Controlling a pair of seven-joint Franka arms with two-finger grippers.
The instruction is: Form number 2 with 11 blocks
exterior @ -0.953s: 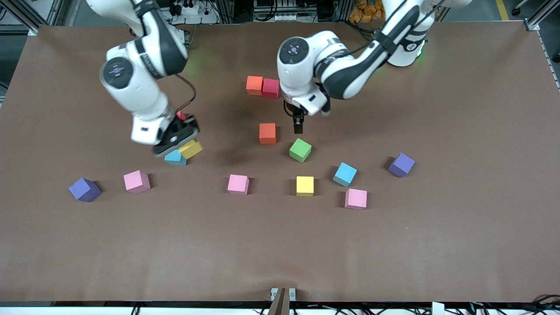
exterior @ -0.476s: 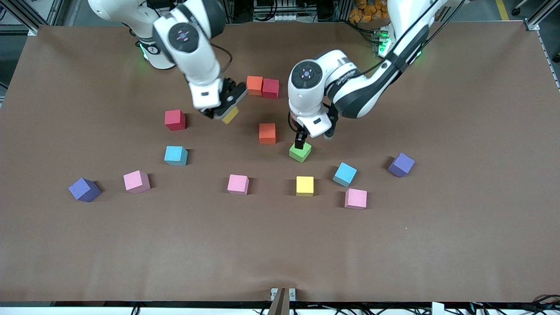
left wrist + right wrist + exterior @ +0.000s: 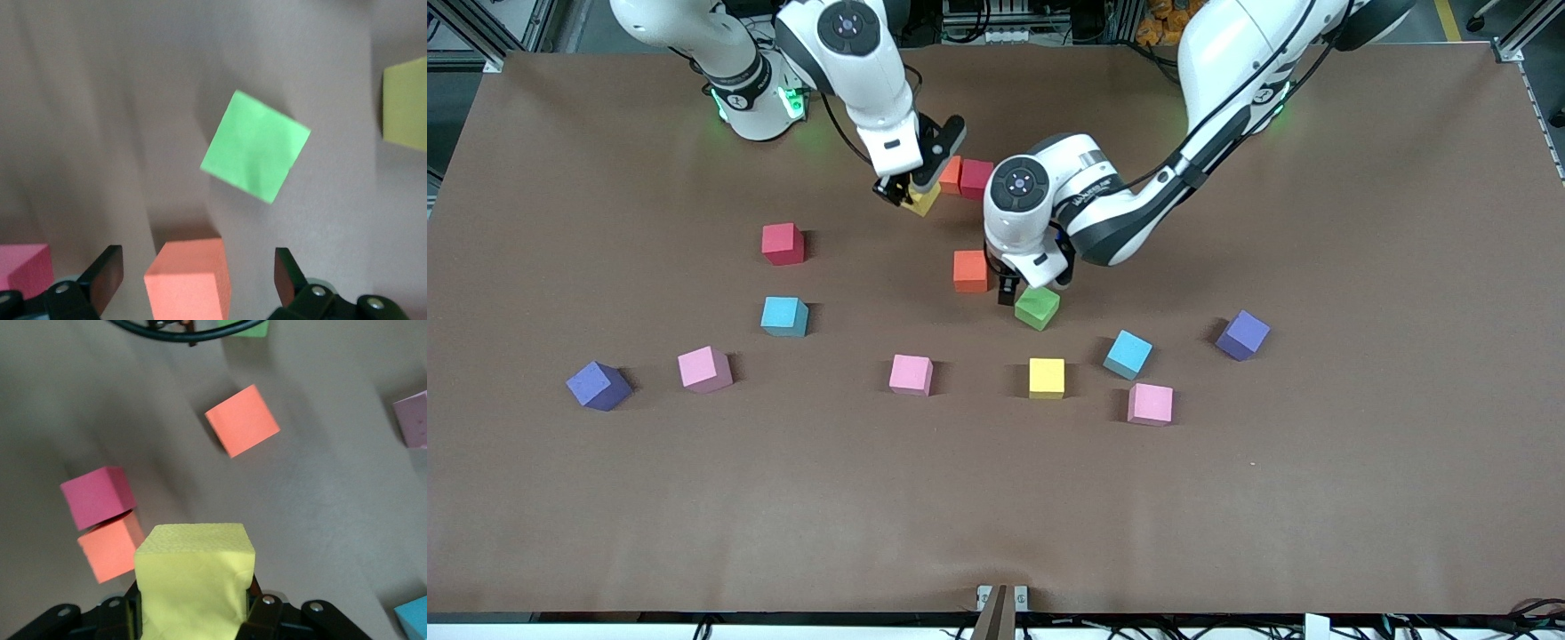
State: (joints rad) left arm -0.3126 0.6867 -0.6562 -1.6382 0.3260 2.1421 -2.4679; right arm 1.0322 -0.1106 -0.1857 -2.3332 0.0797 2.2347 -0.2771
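The right end effector (image 3: 911, 188) is closed on a yellow block (image 3: 921, 199) and holds it in the air, just beside the orange block (image 3: 951, 174) and the dark pink block (image 3: 975, 178), which touch each other on the worktop (image 3: 1316, 498) near the robots' bases. In the right wrist view the yellow block (image 3: 195, 577) fills the space between the fingers and hides most of them; its surface looks matte and slightly grainy, like foam. The left end effector (image 3: 1011, 292) is wide open and holds nothing; it is low over the worktop between a second orange block (image 3: 969, 270) and the green block (image 3: 1037, 308). In the left wrist view the orange block (image 3: 189, 278) stands between the two dark fingers (image 3: 103, 277) and is cut by the picture's edge, while the green block (image 3: 256, 145) lies apart from it, turned at an angle. The other blocks are scattered and not touching: red (image 3: 783, 243), light blue (image 3: 784, 316) and (image 3: 1128, 354), pink (image 3: 704, 368), (image 3: 911, 373) and (image 3: 1150, 404), yellow (image 3: 1047, 377). All are plain cubes with sharp edges. Two purple cubes (image 3: 598, 384) (image 3: 1243, 334) lie toward the ends.
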